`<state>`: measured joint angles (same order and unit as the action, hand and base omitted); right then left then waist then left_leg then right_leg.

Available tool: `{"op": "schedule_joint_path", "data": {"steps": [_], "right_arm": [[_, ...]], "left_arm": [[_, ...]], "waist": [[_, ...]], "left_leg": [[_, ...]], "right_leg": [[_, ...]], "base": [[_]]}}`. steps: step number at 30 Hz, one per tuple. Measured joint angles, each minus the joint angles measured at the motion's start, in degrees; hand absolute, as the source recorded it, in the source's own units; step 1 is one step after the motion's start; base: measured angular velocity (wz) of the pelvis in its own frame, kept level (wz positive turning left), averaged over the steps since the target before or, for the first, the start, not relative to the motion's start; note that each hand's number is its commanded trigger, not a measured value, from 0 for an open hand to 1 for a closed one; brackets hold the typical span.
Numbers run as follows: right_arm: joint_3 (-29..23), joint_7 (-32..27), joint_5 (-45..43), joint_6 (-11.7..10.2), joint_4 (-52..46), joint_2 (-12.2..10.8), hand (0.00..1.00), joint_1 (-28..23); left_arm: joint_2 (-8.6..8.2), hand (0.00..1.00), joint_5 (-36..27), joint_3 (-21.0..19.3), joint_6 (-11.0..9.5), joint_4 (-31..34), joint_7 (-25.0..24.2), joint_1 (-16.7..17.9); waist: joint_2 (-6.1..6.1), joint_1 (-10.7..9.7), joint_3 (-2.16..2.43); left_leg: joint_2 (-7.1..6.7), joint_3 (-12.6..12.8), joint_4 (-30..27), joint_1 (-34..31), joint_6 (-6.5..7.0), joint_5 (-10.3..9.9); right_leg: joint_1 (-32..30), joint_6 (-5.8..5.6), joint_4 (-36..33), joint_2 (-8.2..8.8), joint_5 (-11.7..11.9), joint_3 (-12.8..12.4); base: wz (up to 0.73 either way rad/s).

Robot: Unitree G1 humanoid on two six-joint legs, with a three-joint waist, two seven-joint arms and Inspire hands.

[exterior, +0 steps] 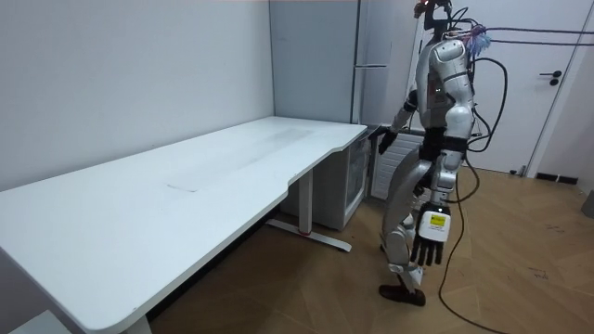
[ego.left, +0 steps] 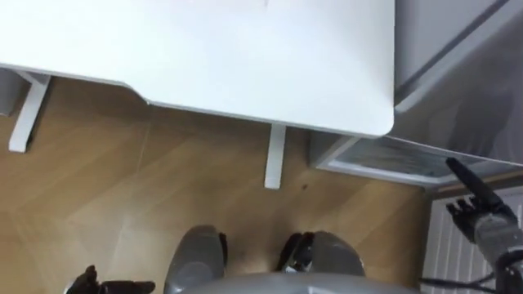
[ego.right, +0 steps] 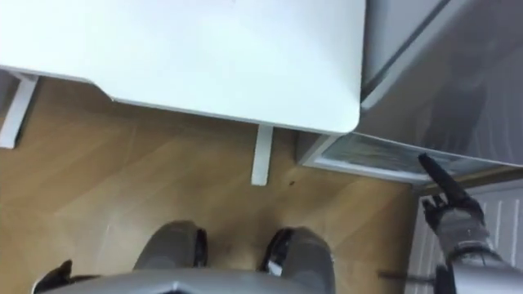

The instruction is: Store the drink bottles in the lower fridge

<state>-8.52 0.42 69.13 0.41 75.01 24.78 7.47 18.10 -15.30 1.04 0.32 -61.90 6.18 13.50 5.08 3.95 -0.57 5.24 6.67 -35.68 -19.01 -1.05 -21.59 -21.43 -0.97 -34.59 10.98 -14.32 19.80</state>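
Right hand [ego.left: 480,209] by fridge [exterior: 311,65] — left hand [exterior: 428,239] low

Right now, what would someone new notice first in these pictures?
A long white table spans the room view's left. At its far end the robot stands, right hand stretched with straight fingers toward the grey fridge, left hand hanging open beside its leg.

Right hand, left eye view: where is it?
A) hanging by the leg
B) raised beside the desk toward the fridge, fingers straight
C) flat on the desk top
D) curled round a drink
B: the right hand is held up with straight fingers in front of the grey fridge, past the corner of the white desk, and holds nothing.
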Motion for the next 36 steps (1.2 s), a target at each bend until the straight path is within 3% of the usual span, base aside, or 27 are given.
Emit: {"op": "schedule_joint_path", "data": {"steps": [4, 8, 13, 20, 22, 26, 29, 36], "right_arm": [[-0.16, -0.27, -1.13, -0.03, -2.89, 0.01, 0.0, -4.98], [-0.64, -1.36, -11.01, 0.18, -8.46, 0.01, 0.0, -9.24], [-1.48, -2.91, -18.97, 0.49, -10.38, 0.01, 0.0, -9.25], [-6.01, -5.48, -32.06, 2.32, -20.26, 0.3, 0.0, -8.71], [-7.22, -6.75, -33.45, 2.79, -21.85, 1.42, 0.0, -8.29], [-9.75, -9.94, -33.84, 3.26, -21.39, 7.32, 0.0, -6.27], [-11.87, -11.33, -35.3, 3.23, -21.32, 9.95, 0.0, -6.32], [-13.0, -12.7, -38.42, 3.31, -21.32, 10.5, 0.0, -6.31]], "left_arm": [[-0.42, 0.0, 1.34, -3.26, 0.16, 0.0, 0.53, 0.99], [-1.25, 0.0, 2.58, -5.44, 0.26, 0.03, 1.07, 0.87], [-1.97, 0.0, 2.7, -5.45, 0.63, 0.05, 0.99, 0.79], [-2.19, 0.0, 7.63, -8.02, 2.08, 0.43, 0.58, 0.74], [-2.15, 0.0, 8.9, -9.36, 2.55, 0.15, 0.55, 0.87], [-1.66, 0.0, 9.32, -11.53, 2.8, 0.52, 0.67, 1.51], [-1.17, 0.0, 9.38, -12.23, 2.99, 0.92, 0.7, 2.02], [-0.46, 0.0, 10.96, -12.19, 3.1, 2.86, -0.65, 2.17]], "waist": [[0.43, -1.44, 0.41], [0.4, -3.51, 0.46], [0.65, -4.21, 0.33], [2.4, -6.82, 0.15], [2.92, -7.32, 0.34], [3.32, -8.69, 0.54], [3.65, -9.4, 0.71], [3.61, -10.0, 0.67]], "left_leg": [[-0.15, 3.29, 7.12, 8.35, -0.1, 1.23], [0.0, 4.72, 11.42, 13.3, -0.58, 1.84], [0.14, 6.42, 15.01, 18.34, -1.14, 2.43], [-0.02, 7.53, 18.65, 21.42, -1.2, 3.84], [-0.01, 7.68, 19.03, 21.68, -1.19, 3.89], [0.86, 8.3, 19.1, 21.63, -1.21, 3.88], [1.38, 8.87, 19.5, 21.61, -1.41, 3.98], [1.88, 10.74, 20.26, 22.63, -1.78, 4.19]], "right_leg": [[5.3, -0.74, 4.6, -1.24, 1.04, -2.27], [8.51, -0.82, 6.43, -2.25, 1.29, -2.99], [11.52, -0.86, 8.14, -3.27, 1.3, -4.05], [13.68, -1.2, 11.27, -4.3, 2.33, -5.32], [13.9, -1.2, 11.98, -4.43, 2.46, -5.37], [14.64, -1.1, 14.07, -5.61, 3.96, -5.54], [14.71, -0.81, 15.2, -6.36, 4.64, -5.81], [14.69, -0.4, 15.9, -7.49, 5.3, -7.62]], "base": [[-0.34], [-0.2], [-0.18], [-0.07], [0.0], [-0.06], [-0.13], [-0.15]]}}
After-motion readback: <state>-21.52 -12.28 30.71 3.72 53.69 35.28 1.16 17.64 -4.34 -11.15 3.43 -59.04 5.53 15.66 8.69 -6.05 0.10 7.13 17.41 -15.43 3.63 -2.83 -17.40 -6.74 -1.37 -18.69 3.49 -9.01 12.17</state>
